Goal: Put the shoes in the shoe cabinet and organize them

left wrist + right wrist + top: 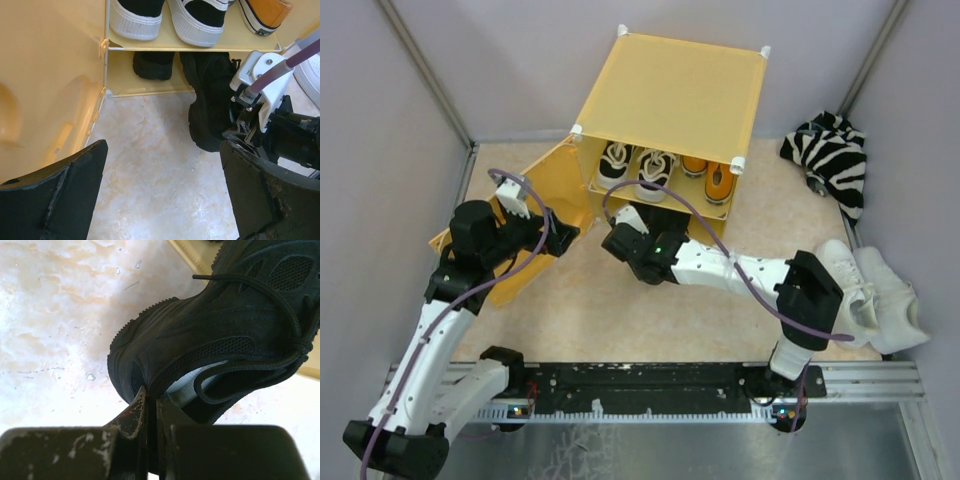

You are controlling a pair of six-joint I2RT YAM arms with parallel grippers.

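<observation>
The right tool (149,405) pinches a black shoe (225,335) by its heel, toe apparently inside the cabinet's (670,95) lower shelf, while the left tool (162,172) gapes open.

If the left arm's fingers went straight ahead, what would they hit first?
Probably the shoe cabinet's lower shelf, with a black shoe inside. The other black shoe sits just right of that line; depth is unclear.

Two black-and-white sneakers (655,168), two orange sneakers (719,182), two black shoes (210,95), two white shoes (880,295)

cabinet (670,85) yel-orange | shoe (215,335) blk | cloth (832,155) zebra blk/wht stripes | floor (620,320) beige marbled
</observation>
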